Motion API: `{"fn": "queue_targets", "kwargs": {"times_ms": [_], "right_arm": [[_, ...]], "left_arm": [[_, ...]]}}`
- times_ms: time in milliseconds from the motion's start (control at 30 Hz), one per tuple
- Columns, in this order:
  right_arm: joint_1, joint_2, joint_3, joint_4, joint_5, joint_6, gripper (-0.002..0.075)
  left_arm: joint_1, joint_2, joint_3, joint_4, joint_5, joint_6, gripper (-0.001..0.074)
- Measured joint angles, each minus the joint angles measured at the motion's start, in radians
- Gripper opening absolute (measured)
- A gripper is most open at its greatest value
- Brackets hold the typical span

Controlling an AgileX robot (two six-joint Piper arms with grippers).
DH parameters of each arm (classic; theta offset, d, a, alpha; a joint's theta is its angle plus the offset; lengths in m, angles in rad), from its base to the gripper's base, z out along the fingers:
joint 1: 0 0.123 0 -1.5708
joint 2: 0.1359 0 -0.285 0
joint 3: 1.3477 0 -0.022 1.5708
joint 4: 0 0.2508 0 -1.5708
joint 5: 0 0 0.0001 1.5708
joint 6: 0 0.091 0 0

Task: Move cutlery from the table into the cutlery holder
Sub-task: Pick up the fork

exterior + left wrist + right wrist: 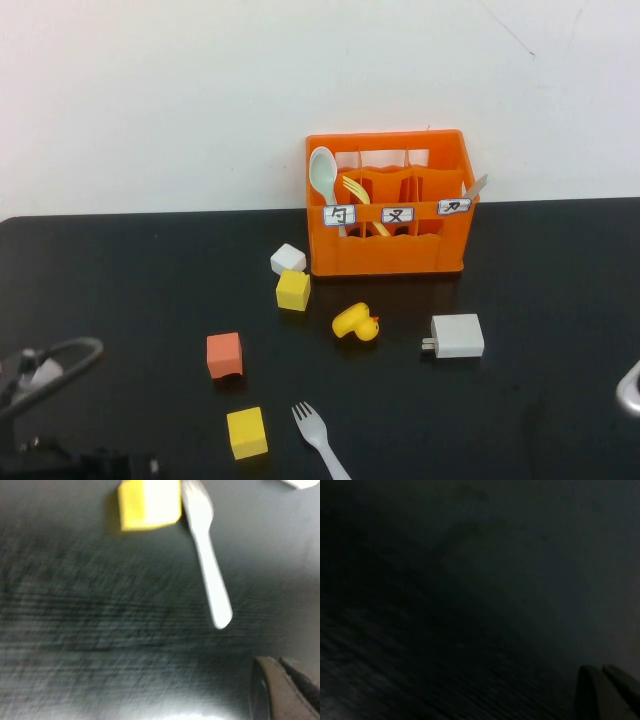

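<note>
The light grey fork (318, 437) lies on the black table (130, 280) near the front edge, tines pointing away from me. It also shows in the left wrist view (207, 565). The mint-green spoon (323, 180) stands upright in the left compartment of the orange cutlery holder (390, 255) at the back. My left gripper (277, 662) is well above the table at the front left, short of the fork's handle, shut and empty. My right gripper (602, 670) is at the table's right edge, shut and empty over bare tabletop.
A yellow fork (358, 192) stands in the holder's middle compartment and a grey handle (475, 187) sticks out at its right. Yellow cubes (247, 432) (293, 290), an orange cube (224, 355), a white cube (288, 259), a yellow duck (356, 323) and a white charger (457, 336) lie around.
</note>
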Motion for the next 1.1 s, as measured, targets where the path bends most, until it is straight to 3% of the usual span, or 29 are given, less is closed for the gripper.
{"fn": "queue_targets", "kwargs": {"times_ms": [267,567,667,833,933,1100], "right_arm": [[0.0,0.0,0.0,0.187,-0.107,-0.153,-0.0002],[0.0,0.0,0.0,0.204,-0.098,-0.202,-0.0002],[0.0,0.0,0.0,0.204,-0.098,-0.207,-0.0002],[0.0,0.0,0.0,0.202,-0.08,-0.207,-0.0002],[0.0,0.0,0.0,0.179,-0.036,-0.207,-0.0002],[0.0,0.0,0.0,0.151,0.034,-0.207,-0.0002]], "left_arm": [[-0.222,0.103,-0.11,0.109,-0.147,-0.136,-0.0001],[-0.521,0.427,-0.287,0.665,-0.191,-0.724,-0.0001],[-0.593,0.536,-0.333,0.768,-0.193,-0.858,-0.0001],[-0.671,0.681,-0.404,0.802,-0.204,-0.915,0.0004],[-0.696,0.75,-0.43,0.804,-0.217,-0.926,0.0062],[-0.705,0.832,-0.461,0.801,-0.264,-0.95,0.0288]]}}
